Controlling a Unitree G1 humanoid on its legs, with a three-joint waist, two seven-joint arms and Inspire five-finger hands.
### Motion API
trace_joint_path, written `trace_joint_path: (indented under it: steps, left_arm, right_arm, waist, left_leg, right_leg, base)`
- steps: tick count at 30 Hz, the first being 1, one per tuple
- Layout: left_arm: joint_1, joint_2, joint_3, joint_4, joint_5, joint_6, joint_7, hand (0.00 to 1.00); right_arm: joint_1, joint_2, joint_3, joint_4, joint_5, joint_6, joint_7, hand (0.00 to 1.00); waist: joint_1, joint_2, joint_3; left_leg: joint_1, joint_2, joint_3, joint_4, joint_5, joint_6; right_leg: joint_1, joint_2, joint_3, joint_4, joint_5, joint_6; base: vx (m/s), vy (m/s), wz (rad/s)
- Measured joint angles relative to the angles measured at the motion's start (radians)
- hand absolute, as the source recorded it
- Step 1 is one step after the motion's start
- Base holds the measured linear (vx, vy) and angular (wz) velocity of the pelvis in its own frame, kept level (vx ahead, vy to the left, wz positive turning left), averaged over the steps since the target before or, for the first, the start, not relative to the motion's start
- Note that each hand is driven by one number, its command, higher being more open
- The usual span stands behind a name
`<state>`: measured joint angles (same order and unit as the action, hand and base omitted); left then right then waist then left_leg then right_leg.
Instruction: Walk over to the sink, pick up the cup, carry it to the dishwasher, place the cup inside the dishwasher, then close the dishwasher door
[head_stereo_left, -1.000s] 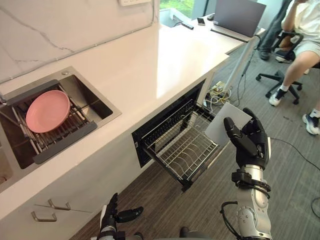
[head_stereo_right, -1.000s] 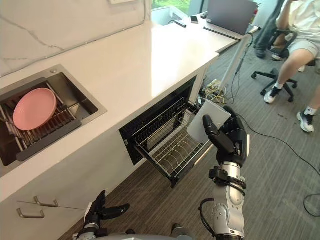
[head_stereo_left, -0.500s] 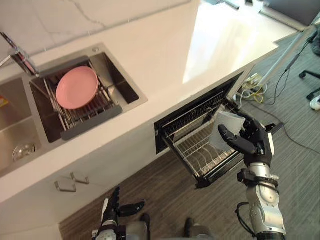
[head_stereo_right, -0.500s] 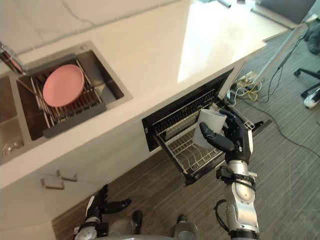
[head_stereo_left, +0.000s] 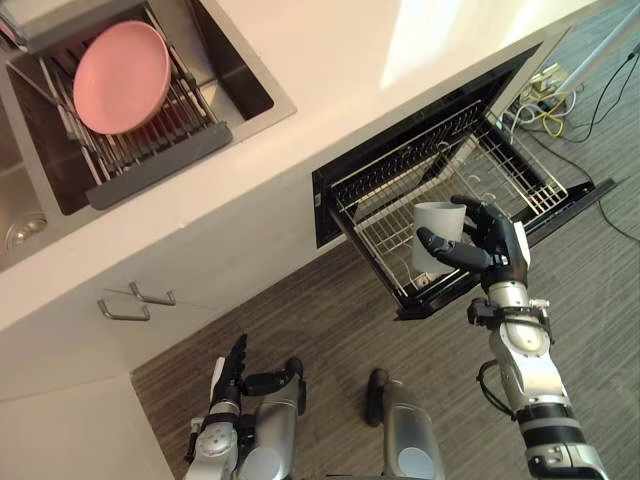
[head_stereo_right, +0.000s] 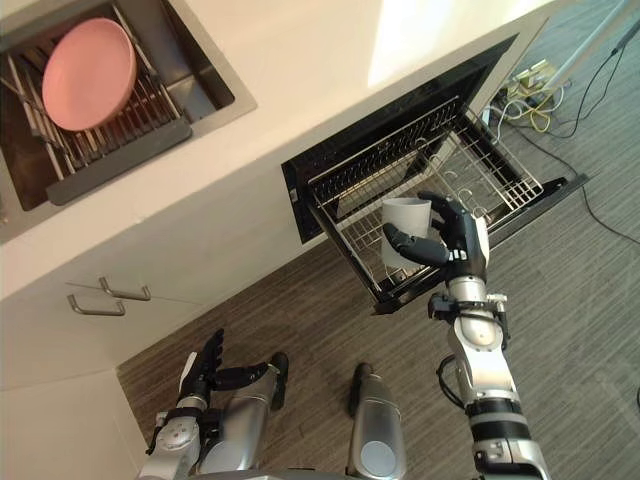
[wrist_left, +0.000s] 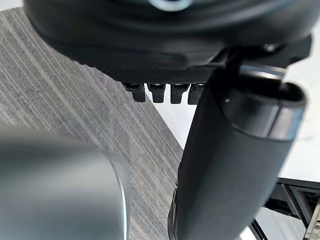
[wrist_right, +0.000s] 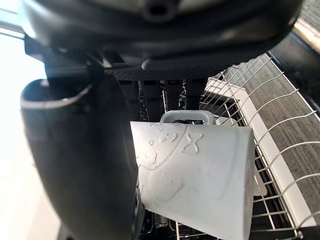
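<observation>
**Right hand (head_stereo_left: 495, 248) clamped on the cup above the dishwasher rack**

Grips a pale grey cup (head_stereo_left: 434, 222), thumb across the near side and fingers (head_stereo_left: 480, 212) wrapped behind the far side. Holds it tipped well away from upright, over the front part of the wire rack (head_stereo_left: 455, 170), drawn out of the dishwasher (head_stereo_left: 325, 210) under the white counter (head_stereo_left: 330, 60). From the right wrist, a moulded bow pattern on the cup's side and a small handle turned toward the fingers, with rack wires directly beyond. Probably clear of the wires, though contact between base and rack is hard to judge from these angles. Not yet released, going by the full grasp.

At the front end of the rack, the dishwasher door (head_stereo_left: 575, 203), pulled out and open, its dark edge passing just beside the wrist.

Left hand (head_stereo_left: 232, 380) low at the robot's left side, above the striped grey floor (head_stereo_left: 330, 350). Fingers straight, thumb spread, nothing held.

Further along the counter to the left, a steel sink (head_stereo_left: 250, 85) with a dark drying rack (head_stereo_left: 150, 160) set across it and a pink plate (head_stereo_left: 120, 75) lying on that rack. Below the sink, a white cabinet front with two metal handles (head_stereo_left: 130, 305). Past the far end of the dishwasher, a tangle of yellow and white cables (head_stereo_left: 545, 100) on the floor.
</observation>
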<state>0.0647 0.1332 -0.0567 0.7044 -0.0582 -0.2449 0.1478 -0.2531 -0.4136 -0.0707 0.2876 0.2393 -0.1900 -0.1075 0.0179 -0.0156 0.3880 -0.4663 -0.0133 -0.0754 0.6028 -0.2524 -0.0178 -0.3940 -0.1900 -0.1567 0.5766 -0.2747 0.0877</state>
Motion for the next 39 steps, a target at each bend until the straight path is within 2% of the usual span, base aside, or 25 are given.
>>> trace_joint_path:
  steps: [6,14,19,24,28,33,39]
  left_arm:
    - [-0.026,0.004,-0.008,-0.003,0.0,-0.019,0.007,1.0]
    - [-0.058,0.003,-0.012,0.002,0.0,-0.03,0.02,1.0]
    - [-0.085,0.001,-0.032,0.019,0.0,-0.03,0.03,1.0]
    - [-0.105,-0.018,-0.033,0.042,0.0,-0.031,0.047,1.0]
    - [-0.12,-0.02,-0.04,0.054,0.0,-0.03,0.052,1.0]
    - [-0.132,-0.027,-0.039,0.068,0.0,-0.03,0.069,1.0]
    - [-0.158,-0.053,-0.039,0.077,-0.001,-0.029,0.088,1.0]
  right_arm:
    - [-0.167,-0.086,0.022,0.125,-0.026,0.015,-0.032,0.0]
    - [-0.41,-0.2,0.139,0.25,-0.089,0.023,-0.047,0.0]
    - [-0.5,-0.216,0.207,0.339,-0.126,0.042,-0.044,0.0]
    - [-0.556,-0.215,0.273,0.412,-0.204,0.061,-0.029,0.0]
    - [-0.569,-0.213,0.278,0.475,-0.256,0.077,-0.02,0.0]
    - [-0.626,-0.199,0.278,0.574,-0.31,0.11,-0.025,0.0]
    - [-0.679,-0.186,0.275,0.608,-0.322,0.12,-0.04,0.0]
  waist:
    - [0.015,0.003,0.029]
    - [0.023,0.004,0.048]
    - [0.047,0.003,0.048]
    - [0.056,0.003,0.048]
    - [0.077,0.003,0.049]
    - [0.084,0.005,0.05]
    - [0.093,0.016,0.056]
  left_leg:
    - [-0.035,0.0,-0.001,0.018,-0.002,0.001]
    - [-0.082,0.002,-0.006,0.029,-0.004,0.004]
    - [-0.085,0.001,-0.009,0.017,-0.004,0.004]
    - [-0.086,-0.001,-0.023,0.001,-0.002,0.006]
    - [-0.08,-0.002,-0.028,-0.018,0.003,0.005]
    - [-0.074,-0.003,-0.039,-0.049,0.016,0.003]
    - [-0.065,-0.002,-0.046,-0.092,0.035,-0.005]
  right_leg:
    - [-0.03,0.0,0.001,0.008,0.002,0.001]
    - [-0.061,0.003,-0.01,-0.005,0.007,0.003]
    - [-0.061,0.003,-0.016,-0.02,0.009,0.002]
    - [-0.05,0.004,-0.033,-0.043,0.015,0.0]
    - [-0.038,0.003,-0.041,-0.069,0.023,0.001]
    - [-0.028,0.003,-0.05,-0.096,0.037,-0.003]
    - [-0.021,0.002,-0.066,-0.113,0.048,-0.003]
  base:
    - [0.0,0.0,0.0]
    - [0.03,0.006,0.03]
    - [0.04,0.006,0.03]
    - [0.04,0.013,0.08]
    - [0.04,0.024,0.04]
    - [0.03,0.018,0.07]
    - [0.03,-0.008,0.09]
